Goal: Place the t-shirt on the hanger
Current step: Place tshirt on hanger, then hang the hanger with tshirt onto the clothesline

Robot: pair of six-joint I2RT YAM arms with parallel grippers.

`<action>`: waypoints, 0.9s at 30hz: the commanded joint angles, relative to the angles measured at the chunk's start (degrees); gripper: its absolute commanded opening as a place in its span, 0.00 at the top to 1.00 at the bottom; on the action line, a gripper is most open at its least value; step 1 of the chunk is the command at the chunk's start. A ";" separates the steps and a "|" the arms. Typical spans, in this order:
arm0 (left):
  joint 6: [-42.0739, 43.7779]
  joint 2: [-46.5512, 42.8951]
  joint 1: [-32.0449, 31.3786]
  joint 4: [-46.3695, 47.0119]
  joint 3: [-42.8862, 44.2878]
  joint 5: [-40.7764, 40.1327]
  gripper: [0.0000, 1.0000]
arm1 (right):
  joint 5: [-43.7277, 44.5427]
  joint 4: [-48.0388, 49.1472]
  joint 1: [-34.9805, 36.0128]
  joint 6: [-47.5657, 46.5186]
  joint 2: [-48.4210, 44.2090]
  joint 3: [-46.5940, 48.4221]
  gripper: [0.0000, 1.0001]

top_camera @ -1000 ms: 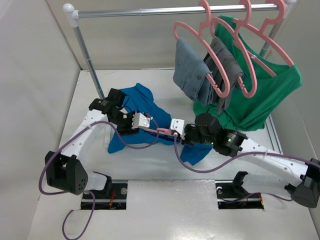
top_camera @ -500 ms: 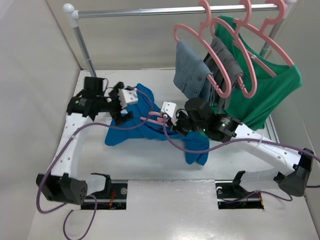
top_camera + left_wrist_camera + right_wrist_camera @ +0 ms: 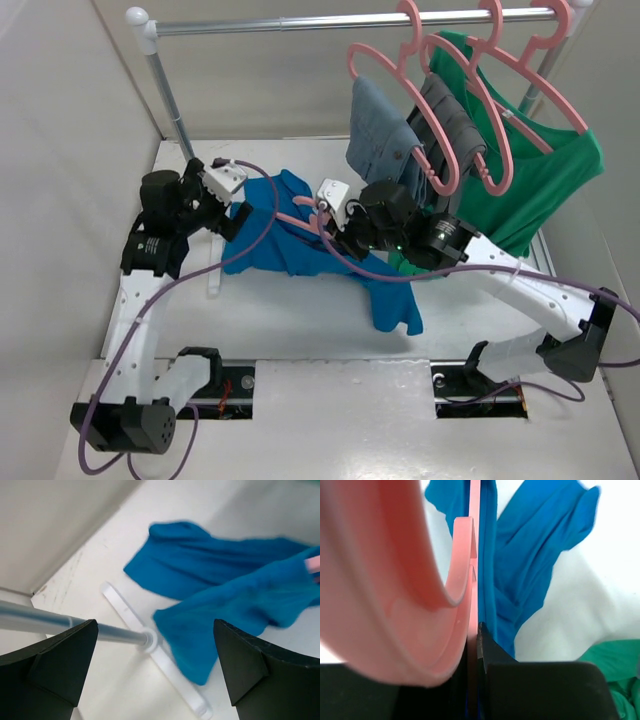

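Observation:
My right gripper (image 3: 322, 215) is shut on the pink hanger (image 3: 293, 217) and holds it above the table. The bright blue t-shirt (image 3: 300, 255) is draped on that hanger, and one end hangs down to the right front. In the right wrist view the hanger (image 3: 470, 580) is clamped between my fingers (image 3: 492, 655), with the t-shirt (image 3: 520, 570) behind it. My left gripper (image 3: 228, 205) is open and empty, left of the shirt and apart from it. In the left wrist view its fingers (image 3: 250, 665) stand wide apart above the t-shirt (image 3: 225, 580).
A clothes rail (image 3: 350, 22) runs across the back on a grey pole (image 3: 170, 100). At its right end, pink hangers carry grey-blue trousers (image 3: 385, 140), dark grey trousers (image 3: 450, 130) and a green shirt (image 3: 540, 190). The rack's white foot (image 3: 165, 665) lies under my left gripper. Walls stand left and behind.
My left gripper has drawn back to the left, away from the hanger and shirt. My right gripper has carried the hanger and shirt up and towards the back left.

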 commanded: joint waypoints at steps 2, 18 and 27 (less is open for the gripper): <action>-13.42 -5.38 0.19 10.48 3.53 0.35 0.00 | 6.73 2.28 1.22 6.80 0.60 7.44 1.00; -41.12 -27.00 0.19 28.07 -6.05 -28.12 0.00 | 40.20 5.96 11.68 3.13 23.08 50.76 1.00; -37.61 -29.37 0.19 20.68 -5.96 -32.08 0.00 | 49.09 32.67 11.68 -16.79 37.47 66.90 1.00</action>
